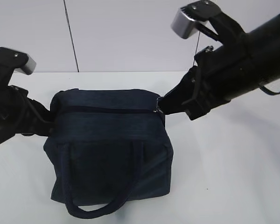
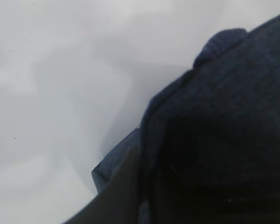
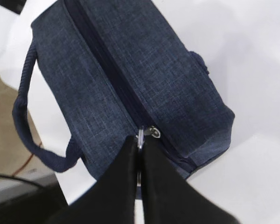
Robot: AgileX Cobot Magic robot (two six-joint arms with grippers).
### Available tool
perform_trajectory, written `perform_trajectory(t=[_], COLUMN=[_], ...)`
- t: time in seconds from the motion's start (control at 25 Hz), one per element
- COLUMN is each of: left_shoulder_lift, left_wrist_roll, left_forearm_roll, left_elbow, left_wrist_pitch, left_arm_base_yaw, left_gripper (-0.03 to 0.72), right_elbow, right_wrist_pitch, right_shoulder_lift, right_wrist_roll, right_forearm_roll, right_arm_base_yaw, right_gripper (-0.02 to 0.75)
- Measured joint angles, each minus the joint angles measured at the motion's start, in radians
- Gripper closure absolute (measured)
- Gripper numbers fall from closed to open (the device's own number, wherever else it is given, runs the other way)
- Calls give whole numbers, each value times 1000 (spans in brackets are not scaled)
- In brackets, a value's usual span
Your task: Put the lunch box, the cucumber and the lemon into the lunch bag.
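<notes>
Exterior: lunch bag [image 1: 109, 149] mid-table, zipped; left gripper [image 1: 47, 122] clamped on its 9 o'clock end. Left wrist: fabric only; thin hold may slip. Right wrist: right gripper [image 3: 140, 147] pinching ring pull [image 3: 141, 135] at 6 o'clock; ring could pop free.

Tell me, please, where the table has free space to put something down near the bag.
Bare table lies right of the lunch bag, below the right arm, and a smaller strip at the front left corner. It is crowded at both bag ends: the left hand presses the left end, and the right hand is shut on the zipper pull.
</notes>
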Motion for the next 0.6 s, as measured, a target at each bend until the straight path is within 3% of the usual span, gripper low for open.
perform_trajectory(t=[0.28, 0.6], left_shoulder_lift=[4, 62], left_wrist_roll=[10, 10], left_forearm_roll=[2, 2], left_elbow=[-20, -29], left_wrist_pitch=[33, 49], left_arm_base_yaw=[0, 0], left_gripper=[692, 692], right_elbow=[190, 324], right_wrist_pitch=[-224, -364], right_shoulder_lift=[-100, -118], right_wrist_roll=[-89, -350], right_forearm_roll=[198, 615], right_arm_base_yaw=[0, 0], right_gripper=[730, 730])
